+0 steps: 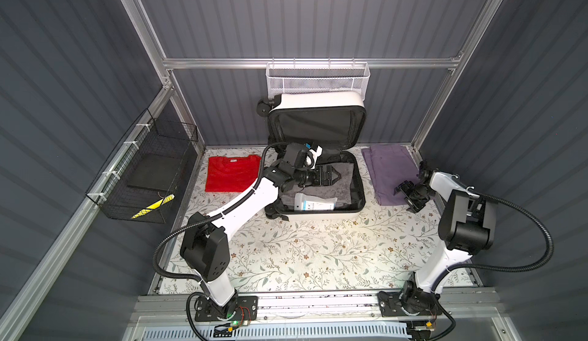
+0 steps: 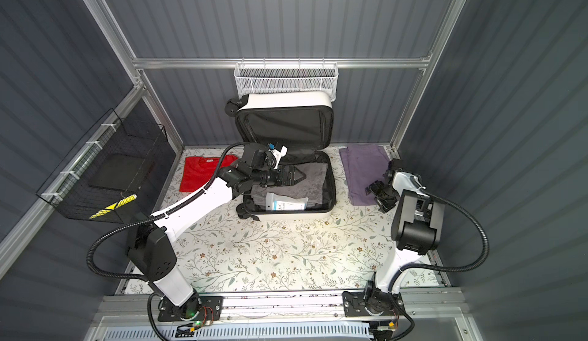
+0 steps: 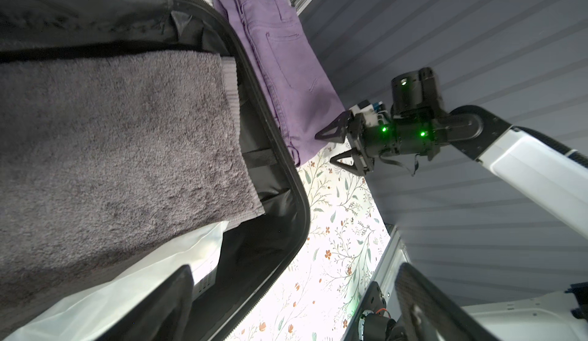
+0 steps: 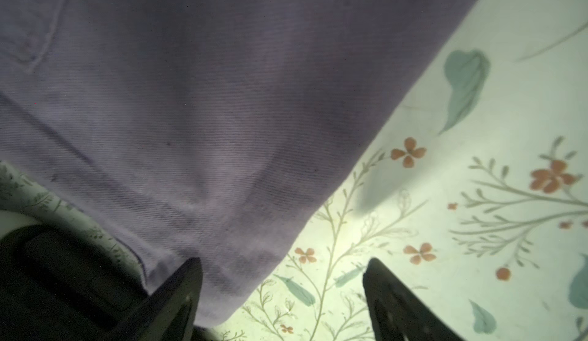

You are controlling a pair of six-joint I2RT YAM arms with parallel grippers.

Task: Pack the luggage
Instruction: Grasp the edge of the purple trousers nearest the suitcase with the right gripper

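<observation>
While the luggage [image 1: 321,216] lies open at the surface's back, left gripper [image 1: 337,176] released above its towel [image 1: 342,187], the right gripper [image 4: 283,261] — jaws apart — straddles a corner of the purple trousers [image 1: 388,170]: next, probably pinch and lift.

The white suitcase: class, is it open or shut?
Open. The suitcase has its lid raised at the back, black lining exposed; a grey towel and white pouch lie inside.

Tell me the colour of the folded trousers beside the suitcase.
The trousers are purple, clearest in the left wrist view.
</observation>
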